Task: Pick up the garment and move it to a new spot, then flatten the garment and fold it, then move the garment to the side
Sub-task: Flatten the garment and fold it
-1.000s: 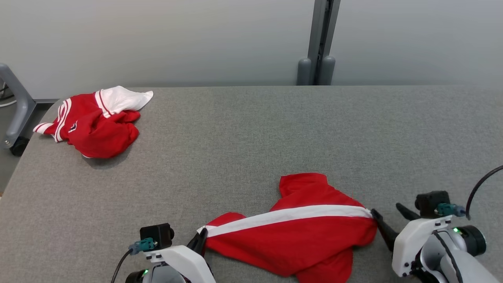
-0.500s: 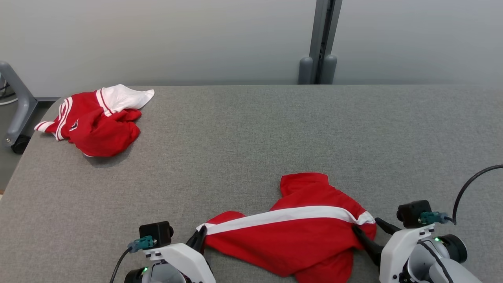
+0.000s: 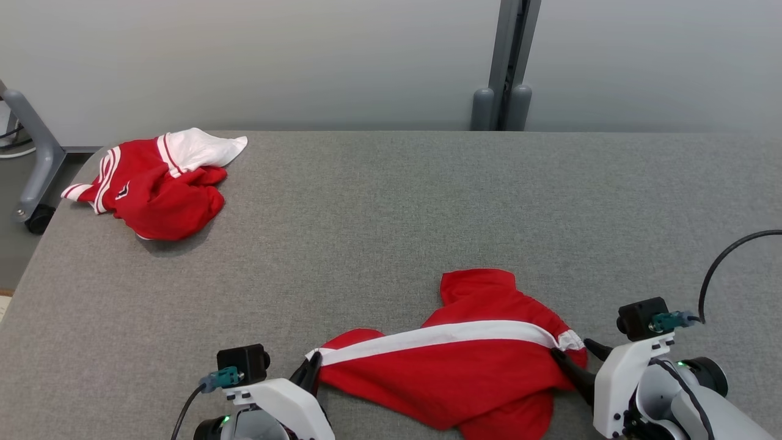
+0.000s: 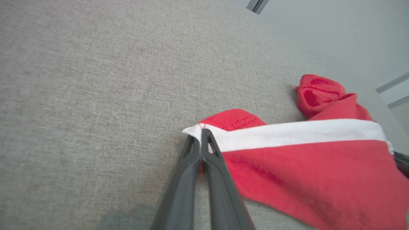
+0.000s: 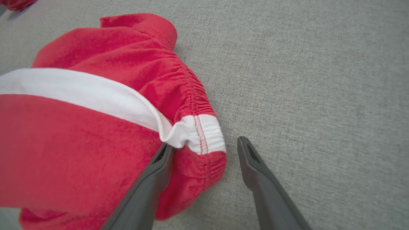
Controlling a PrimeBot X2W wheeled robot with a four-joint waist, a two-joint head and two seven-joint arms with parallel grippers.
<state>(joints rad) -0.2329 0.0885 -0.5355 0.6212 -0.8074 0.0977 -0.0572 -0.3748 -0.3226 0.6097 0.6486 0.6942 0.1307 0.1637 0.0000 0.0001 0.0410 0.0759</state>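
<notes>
A red garment (image 3: 464, 373) with a white stripe lies crumpled at the near edge of the grey table (image 3: 427, 201). My left gripper (image 3: 313, 365) is shut on the left tip of the stripe; the left wrist view shows its fingertips (image 4: 201, 132) pinching that corner of the garment (image 4: 303, 166). At the other end my right gripper (image 3: 574, 354) stands open. In the right wrist view the elastic white-and-red waistband corner of the garment (image 5: 80, 143) sits between the spread fingers of the right gripper (image 5: 204, 143), with the left finger (image 5: 159, 166) against the cloth.
A second red and white garment (image 3: 153, 189) lies bunched at the table's far left corner. A grey post (image 3: 507, 67) stands behind the table's far edge, and a grey frame leg with a caster (image 3: 33, 159) stands off its left side.
My right gripper has moved left, so its fingers now straddle the garment's right waistband corner. The left gripper keeps its hold. The head view has shifted slightly.
</notes>
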